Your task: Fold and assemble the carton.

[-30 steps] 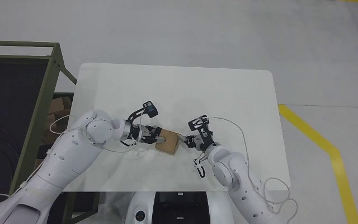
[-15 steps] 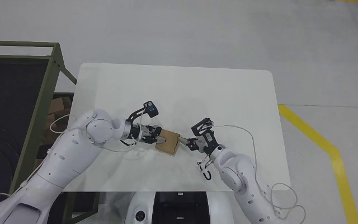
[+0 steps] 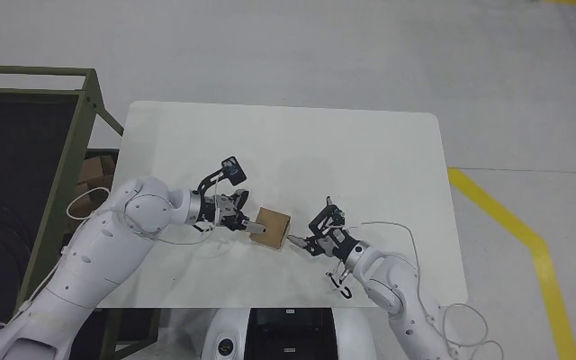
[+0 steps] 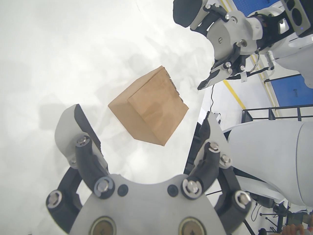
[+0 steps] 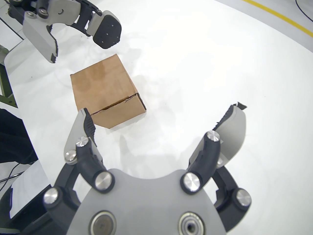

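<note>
A small brown carton (image 3: pixel 270 227) stands as a closed cube on the white table (image 3: pixel 360 153), near its front edge. My left gripper (image 3: pixel 243 219) sits just to the carton's left, open and a short way off it. In the left wrist view the carton (image 4: pixel 149 108) lies beyond the spread fingers of my left gripper (image 4: pixel 140 113). My right gripper (image 3: pixel 301 241) is open on the carton's right, apart from it. The right wrist view shows the carton (image 5: pixel 105 91) with a slightly gaping seam on its top edge, ahead of my right gripper (image 5: pixel 160 110), and the left gripper (image 5: pixel 79 46) behind it.
A green metal frame (image 3: pixel 90 108) holding cardboard pieces stands off the table's left side. A thin cable (image 3: pixel 396 229) trails over the table from the right arm. A yellow line (image 3: pixel 504 216) runs on the floor to the right. Bare table stretches behind the carton.
Both grippers have drawn back from the carton, which they were touching. The left one has let go and risen a little; the right one has shifted and turned a little. The carton stays put.
</note>
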